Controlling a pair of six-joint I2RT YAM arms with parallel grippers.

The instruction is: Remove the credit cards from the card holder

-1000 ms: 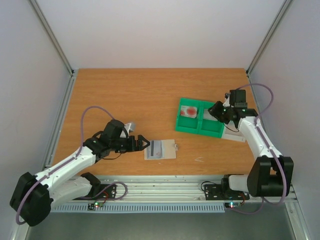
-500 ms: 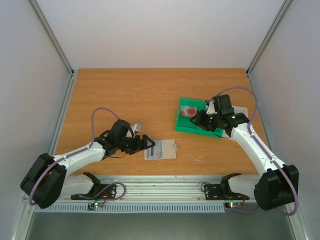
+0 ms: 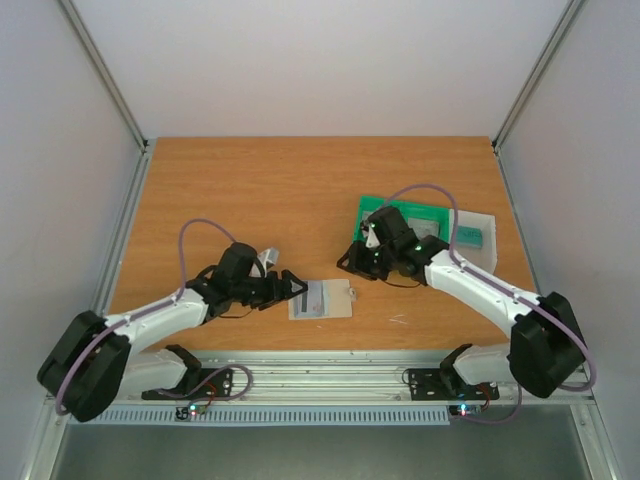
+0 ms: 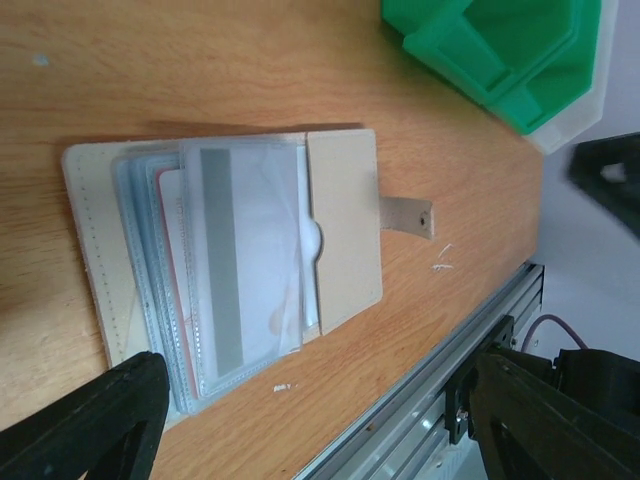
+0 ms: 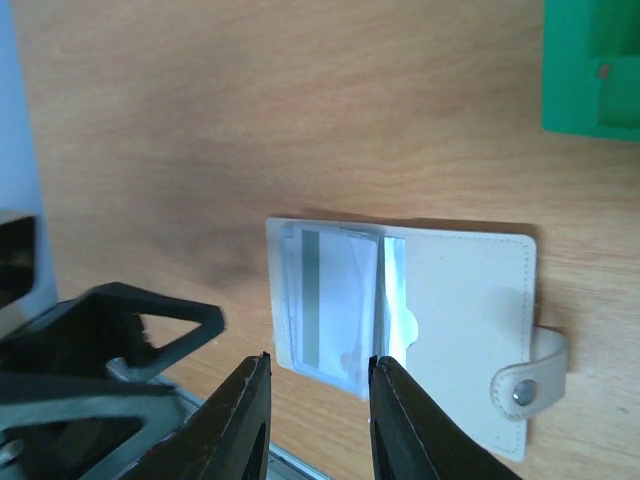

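The card holder (image 3: 322, 298) lies open and flat on the table near the front edge. It also shows in the left wrist view (image 4: 340, 230) and the right wrist view (image 5: 460, 310). Its clear sleeves hold several credit cards: a pale one with a grey stripe (image 4: 240, 270) on top and a red-edged one (image 4: 170, 240) under it. A teal card (image 3: 468, 236) lies outside, at the right. My left gripper (image 3: 294, 288) is open and empty at the holder's left edge. My right gripper (image 3: 352, 264) is open and empty, above and just behind the holder; its fingers (image 5: 245, 420) frame the sleeves.
The green compartment tray (image 3: 425, 214) stands behind my right arm, which hides part of it. A clear plastic piece (image 3: 484, 222) under the teal card lies to its right. The metal rail (image 3: 330, 362) runs along the table's front edge.
My right arm has swung left, from over the green tray to just behind the card holder. My left gripper has crept slightly toward the holder's left edge.
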